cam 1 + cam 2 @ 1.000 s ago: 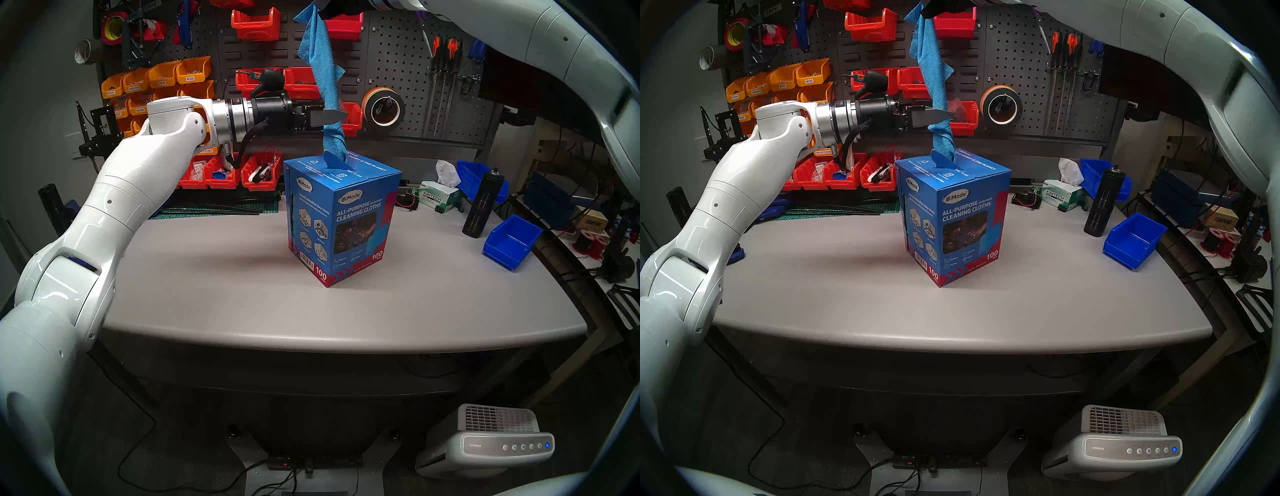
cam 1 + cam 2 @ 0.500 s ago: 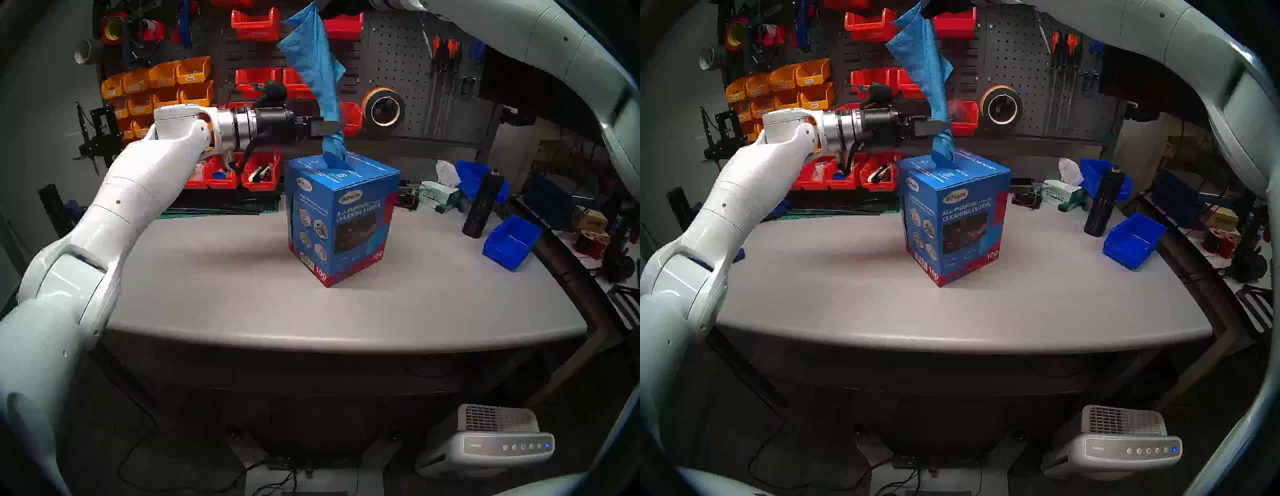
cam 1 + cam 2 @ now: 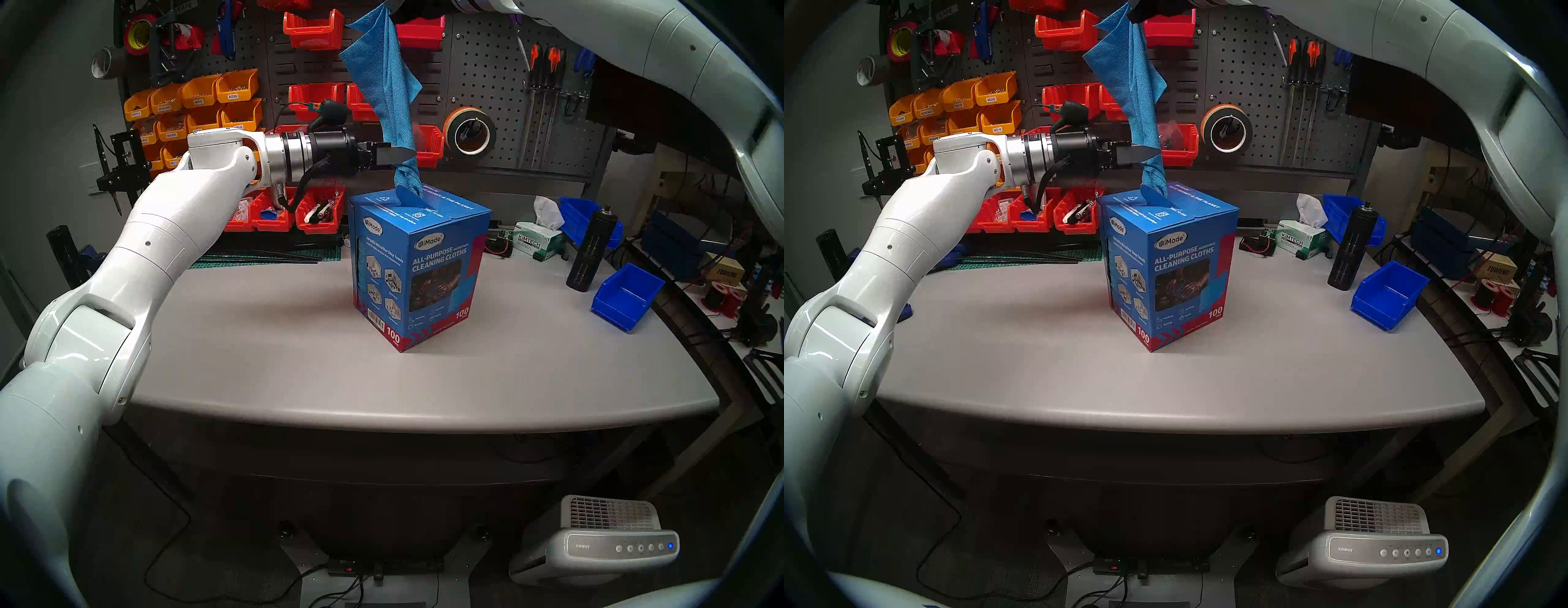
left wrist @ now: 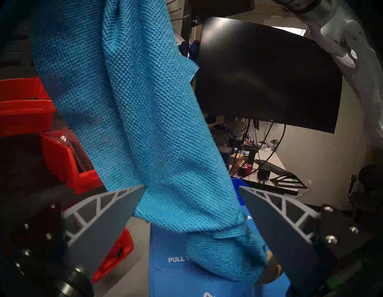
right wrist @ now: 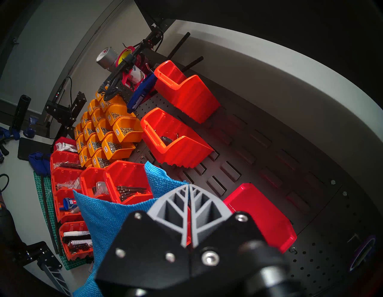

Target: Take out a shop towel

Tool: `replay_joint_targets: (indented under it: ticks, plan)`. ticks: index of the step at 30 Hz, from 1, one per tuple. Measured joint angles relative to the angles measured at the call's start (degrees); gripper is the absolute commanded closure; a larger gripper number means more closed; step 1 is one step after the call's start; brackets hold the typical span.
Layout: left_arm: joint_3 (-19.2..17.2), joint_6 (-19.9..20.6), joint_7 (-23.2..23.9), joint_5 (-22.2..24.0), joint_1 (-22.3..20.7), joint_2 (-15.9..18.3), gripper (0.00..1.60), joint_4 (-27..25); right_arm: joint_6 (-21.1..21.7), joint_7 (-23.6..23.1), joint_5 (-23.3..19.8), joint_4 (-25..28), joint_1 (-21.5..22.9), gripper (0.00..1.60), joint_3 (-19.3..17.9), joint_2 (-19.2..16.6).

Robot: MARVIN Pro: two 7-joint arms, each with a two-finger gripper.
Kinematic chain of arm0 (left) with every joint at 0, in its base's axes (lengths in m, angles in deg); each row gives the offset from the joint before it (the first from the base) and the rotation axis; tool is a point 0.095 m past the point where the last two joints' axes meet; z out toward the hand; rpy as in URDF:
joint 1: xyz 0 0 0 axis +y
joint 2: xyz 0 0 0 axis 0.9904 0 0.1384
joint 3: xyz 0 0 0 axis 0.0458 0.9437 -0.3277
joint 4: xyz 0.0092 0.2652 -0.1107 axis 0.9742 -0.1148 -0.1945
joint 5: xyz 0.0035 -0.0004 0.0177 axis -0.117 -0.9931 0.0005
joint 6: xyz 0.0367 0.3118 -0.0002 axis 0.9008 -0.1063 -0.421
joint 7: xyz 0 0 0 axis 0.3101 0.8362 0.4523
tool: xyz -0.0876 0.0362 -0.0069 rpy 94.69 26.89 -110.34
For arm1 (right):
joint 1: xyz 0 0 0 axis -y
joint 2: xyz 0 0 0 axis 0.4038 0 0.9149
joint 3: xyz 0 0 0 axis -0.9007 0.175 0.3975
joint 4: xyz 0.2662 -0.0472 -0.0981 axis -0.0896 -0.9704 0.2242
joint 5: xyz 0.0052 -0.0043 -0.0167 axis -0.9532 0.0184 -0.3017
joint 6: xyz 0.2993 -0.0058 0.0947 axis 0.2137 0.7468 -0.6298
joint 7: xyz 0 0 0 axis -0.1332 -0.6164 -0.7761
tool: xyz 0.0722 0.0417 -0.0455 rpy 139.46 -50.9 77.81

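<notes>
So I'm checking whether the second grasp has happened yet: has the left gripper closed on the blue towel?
No, in the left wrist view the left gripper stands open, its fingers either side of the shop towel.

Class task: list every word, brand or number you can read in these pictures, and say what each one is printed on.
"UiMade", "ALL-PURPOSE CLEANING CLOTHS", "100": blue carton
"PULL T...", cut off by the shop towel: carton top
"KIMTECH": green-white tissue box
"coway": air purifier
"3M": grey tape roll
"DELL": black monitor
Yellow bin labels and the carton's small print: too small to read.

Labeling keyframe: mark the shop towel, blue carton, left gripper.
shop towel [image 3: 392, 106], head left view, hanging mid-section.
blue carton [image 3: 441, 271], head left view, front face.
left gripper [image 4: 191, 209], left wrist view, between fingertips.
</notes>
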Motion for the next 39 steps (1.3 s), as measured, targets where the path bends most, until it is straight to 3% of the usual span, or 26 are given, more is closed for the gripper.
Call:
replay_joint_targets:
  ticks: [30, 31, 32, 35, 36, 37, 39]
  plan:
    - [-0.1, -2.0, 1.7, -0.7, -2.9, -2.7, 0.0, 4.1, 0.0, 0.0, 0.1, 0.0, 0.0, 1.6, -0.1, 0.0]
    - [-0.1, -2.1, 1.8, -0.7, -3.0, -2.8, 0.06, 4.2, 0.0, 0.0, 0.1, 0.0, 0.0, 1.6, -0.1, 0.0]
    - [-0.1, -2.1, 1.8, -0.7, -3.0, -2.8, 0.47, 4.3, 0.0, 0.0, 0.1, 0.0, 0.0, 1.6, -0.1, 0.0]
    - [-0.1, -2.3, 2.1, -0.8, -3.1, -3.0, 1.0, 4.7, 0.0, 0.0, 0.1, 0.0, 0.0, 1.6, -0.2, 0.0]
    - [-0.1, -2.4, 2.2, -0.8, -3.2, -3.1, 1.39, 4.9, 0.0, 0.0, 0.1, 0.0, 0.0, 1.6, -0.2, 0.0]
    - [-0.1, -2.4, 2.2, -0.8, -3.2, -3.1, 1.6, 5.0, 0.0, 0.0, 0.1, 0.0, 0.0, 1.6, -0.2, 0.0]
    - [-0.1, -2.5, 2.4, -0.8, -3.2, -3.3, 1.6, 5.2, 0.0, 0.0, 0.1, 0.0, 0.0, 1.6, -0.2, 0.0]
